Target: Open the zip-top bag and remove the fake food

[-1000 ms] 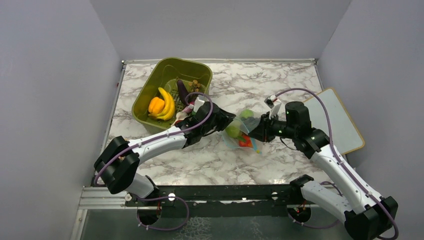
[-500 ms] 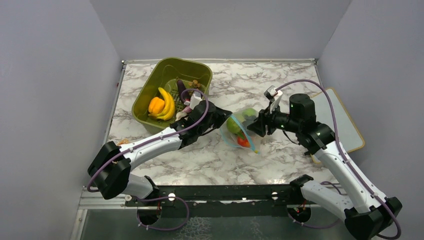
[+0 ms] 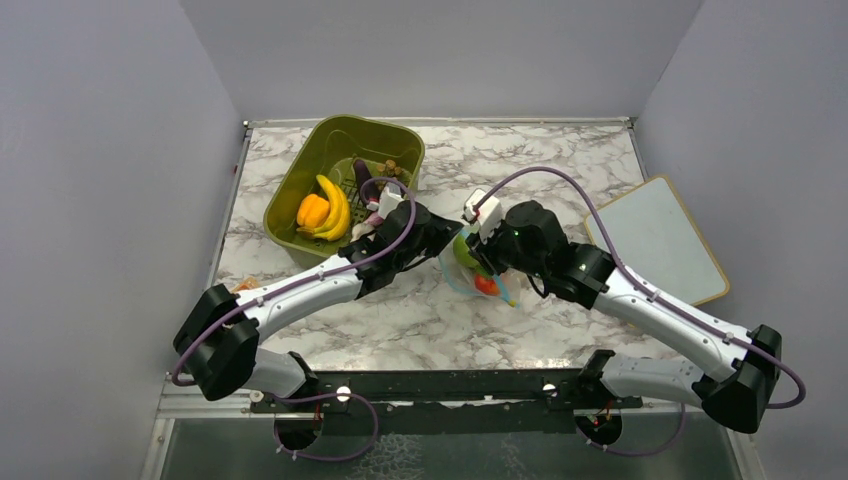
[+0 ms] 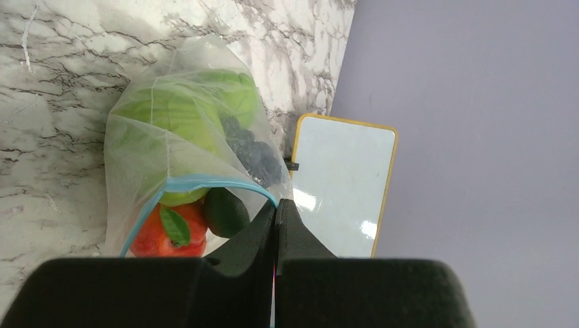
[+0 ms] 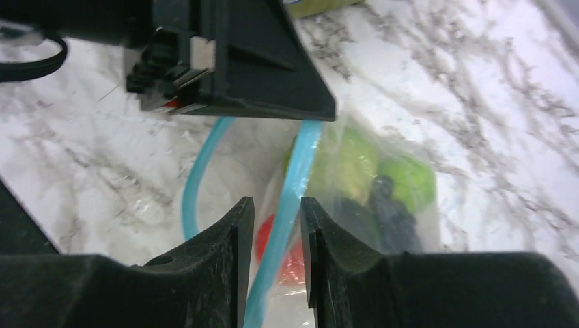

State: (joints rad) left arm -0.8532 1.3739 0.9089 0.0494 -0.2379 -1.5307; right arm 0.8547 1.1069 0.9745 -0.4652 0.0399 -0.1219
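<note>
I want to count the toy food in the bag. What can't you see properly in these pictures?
Top view: the right gripper covers much of the zip-top bag, so the food cannot be counted.
Left wrist view: the left gripper cuts off the red piece; the dark lump is unclear behind crinkly plastic.
Right wrist view: blurred; whether the right gripper pinches the blue strip cannot be told.

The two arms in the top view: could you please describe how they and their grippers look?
Both the left arm and right arm have white links joined by black joints, with a thin purple cable looping along each. The left gripper and right gripper have matte black, wedge-shaped fingers.
</note>
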